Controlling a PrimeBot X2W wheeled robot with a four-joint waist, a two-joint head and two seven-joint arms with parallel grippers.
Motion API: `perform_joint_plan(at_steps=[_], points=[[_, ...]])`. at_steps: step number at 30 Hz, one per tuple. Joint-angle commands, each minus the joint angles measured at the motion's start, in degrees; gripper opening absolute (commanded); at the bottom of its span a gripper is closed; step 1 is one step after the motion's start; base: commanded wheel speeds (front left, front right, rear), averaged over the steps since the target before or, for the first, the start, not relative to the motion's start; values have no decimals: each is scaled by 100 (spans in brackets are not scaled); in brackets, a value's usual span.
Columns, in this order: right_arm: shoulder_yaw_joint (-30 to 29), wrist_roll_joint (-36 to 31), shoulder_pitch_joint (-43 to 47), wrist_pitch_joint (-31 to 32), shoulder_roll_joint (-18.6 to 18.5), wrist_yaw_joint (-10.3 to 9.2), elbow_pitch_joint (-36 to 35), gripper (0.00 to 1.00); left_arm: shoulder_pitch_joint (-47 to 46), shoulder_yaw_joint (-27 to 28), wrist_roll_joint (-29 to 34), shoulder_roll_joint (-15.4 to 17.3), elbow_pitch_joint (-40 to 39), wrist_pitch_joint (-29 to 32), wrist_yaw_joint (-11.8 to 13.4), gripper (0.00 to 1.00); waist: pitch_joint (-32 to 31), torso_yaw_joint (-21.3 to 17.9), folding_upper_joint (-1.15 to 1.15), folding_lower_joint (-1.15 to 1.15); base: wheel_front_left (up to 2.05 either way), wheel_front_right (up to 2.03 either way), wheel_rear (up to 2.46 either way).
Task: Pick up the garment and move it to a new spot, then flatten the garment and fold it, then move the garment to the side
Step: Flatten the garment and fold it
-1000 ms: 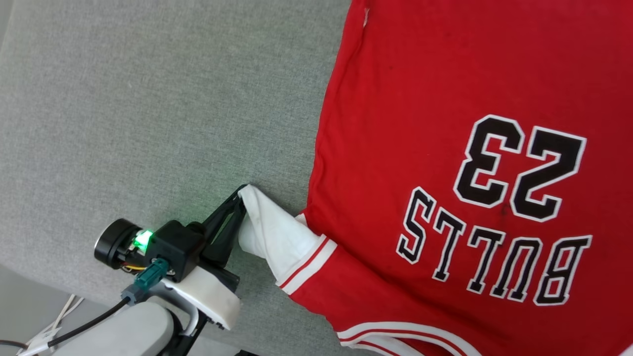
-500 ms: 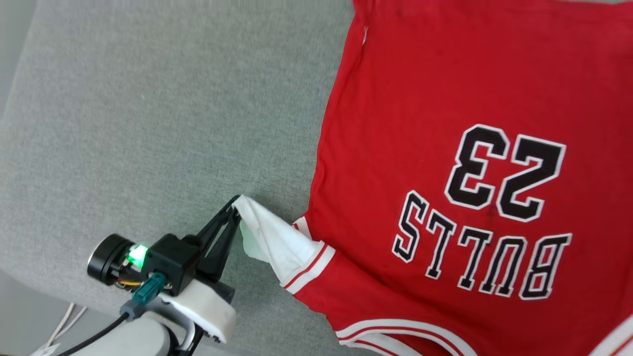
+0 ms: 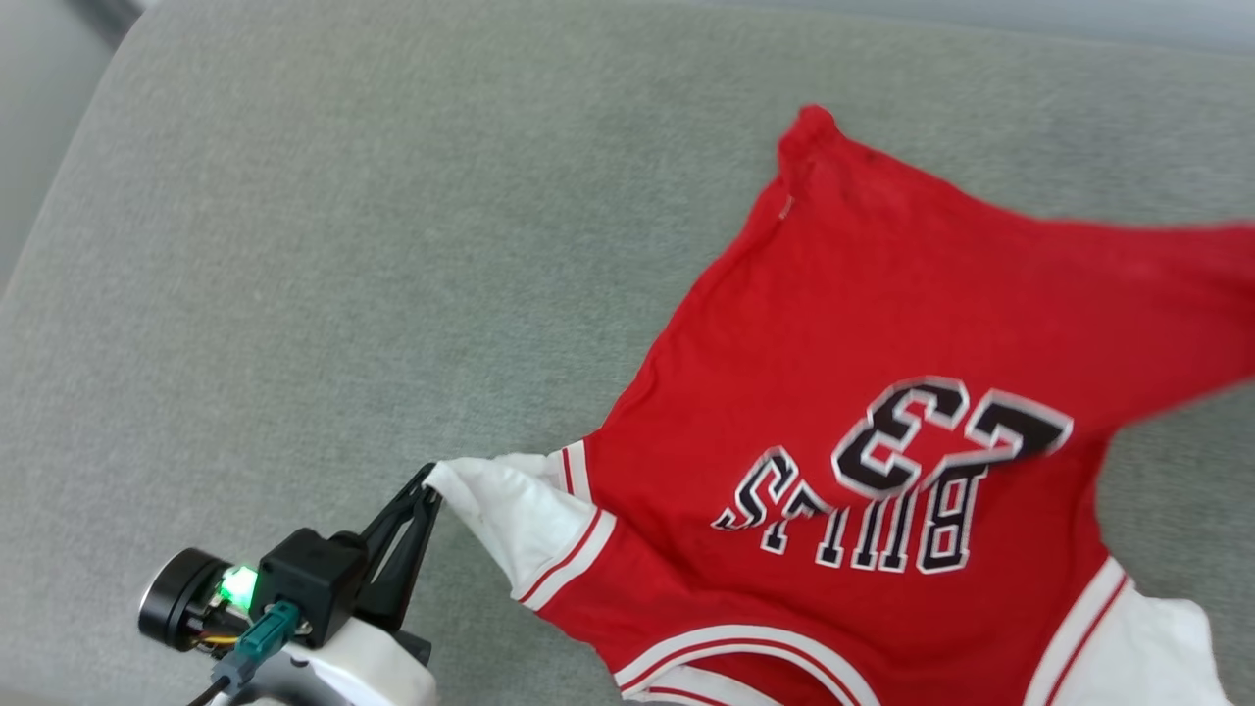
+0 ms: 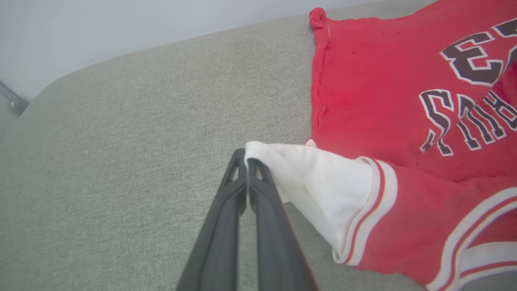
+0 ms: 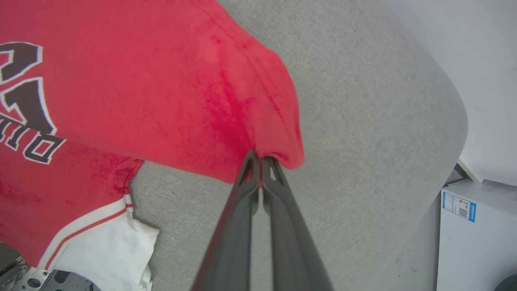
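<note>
The garment (image 3: 882, 324), a red jersey with white sleeves and black "BULLS 23" lettering, lies on the grey cushion, lettering up and upside down to me. My left gripper (image 3: 428, 487) is shut on the tip of the garment's white left sleeve (image 3: 495, 510); the left wrist view shows the gripper (image 4: 246, 155) pinching that sleeve (image 4: 319, 178). In the right wrist view my right gripper (image 5: 260, 158) is shut on a red hem corner of the garment (image 5: 226, 101), lifting it off the cushion. The other white sleeve (image 3: 1137, 647) lies at the lower right.
The grey cushion (image 3: 343, 245) reaches wide to the left and behind the jersey. Its rounded right edge (image 5: 452, 133) drops off beside a white cabinet (image 5: 476, 230). A pale wall runs behind the cushion (image 4: 121, 32).
The right side of the jersey has been taken hold of and pulled up, bunching the lettering. The head camera has tilted, showing more cushion. The left gripper still holds the white sleeve.
</note>
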Motion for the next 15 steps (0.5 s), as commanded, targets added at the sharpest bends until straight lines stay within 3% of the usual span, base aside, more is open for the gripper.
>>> perform_joint_plan(at_steps=[1,3,9,15], points=[[-83,113,515,-235,-194,-4,-160,0,111,-6,-22,57,-40,-19,41,0,-195,-193,0,0,0,0,0],[-141,157,810,-377,-295,-4,-250,0,149,-11,-24,88,-56,-12,67,0,-224,-232,0,0,0,0,0],[-507,309,2819,-1037,-585,-4,-361,0,361,35,-139,264,-134,-32,197,0,-343,-459,0,0,0,0,0],[-900,415,4647,-1608,-237,-4,-52,0,477,85,-227,344,-152,-61,231,0,-350,-583,0,0,0,0,0]])
